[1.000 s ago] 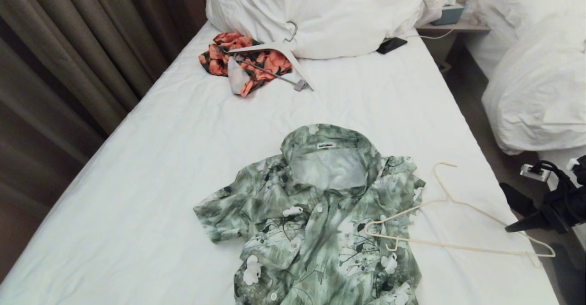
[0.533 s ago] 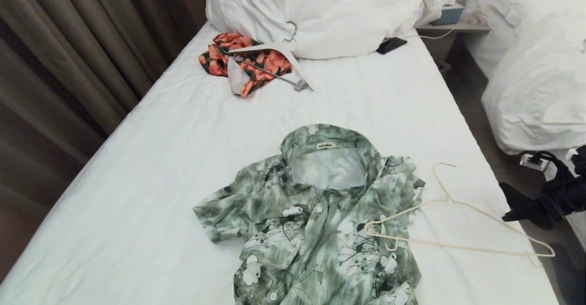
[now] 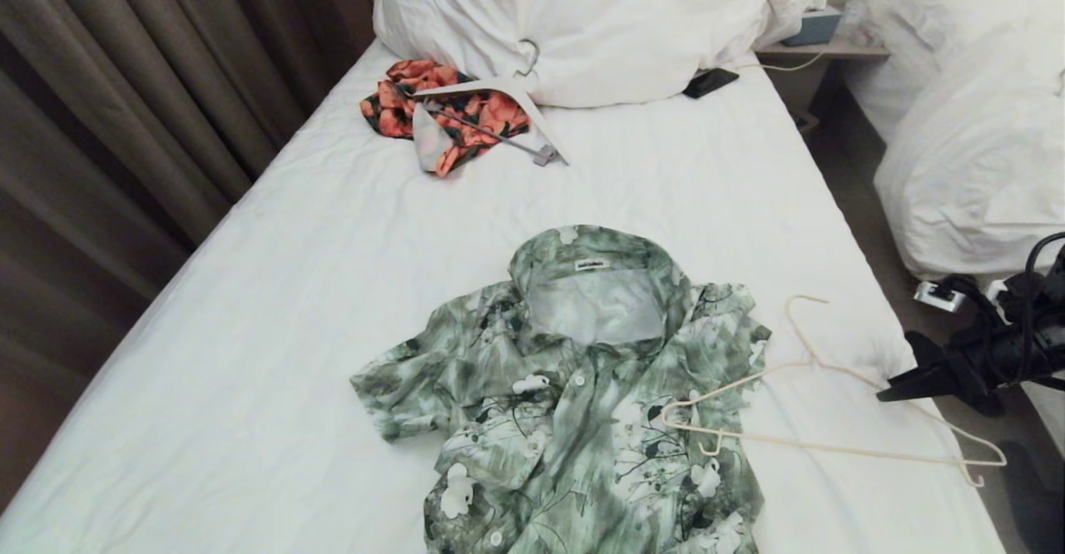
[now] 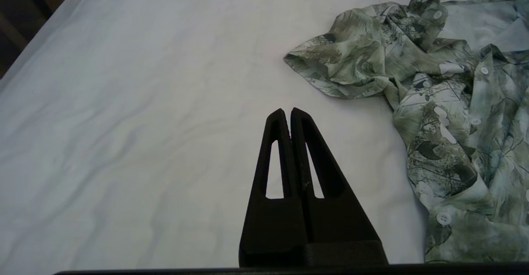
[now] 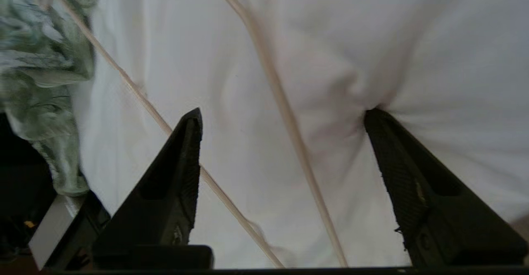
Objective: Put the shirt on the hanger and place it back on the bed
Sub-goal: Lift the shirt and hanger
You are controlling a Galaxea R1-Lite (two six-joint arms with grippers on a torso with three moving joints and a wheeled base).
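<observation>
One shirt [image 3: 574, 404] sits low in the middle of our head view, spread flat on the bed [image 3: 250, 354], collar pointing up the frame and buttons showing. The hanger [image 3: 824, 404] lies just to its right, one shoulder tip resting on the shirt's fabric, the hook curling upward, the rest on bare sheet near the bed's right edge. Our right gripper [image 5: 283, 116] comes in from the right side of the frame, fingers spread wide and straddling one of the hanger's thin arms; one fingertip presses a dimple into the sheet, and nothing's grabbed yet. Our left gripper [image 4: 287, 112] hangs over bare sheet near the shirt's sleeve, fingers pressed together with nothing between them. Up in the top middle we've got the big white pillows [image 3: 582, 13], with an orange floral garment [image 3: 441, 113] under a thicker white hanger [image 3: 499, 92] just in front, and a dark phone [image 3: 711, 81] beside them.
</observation>
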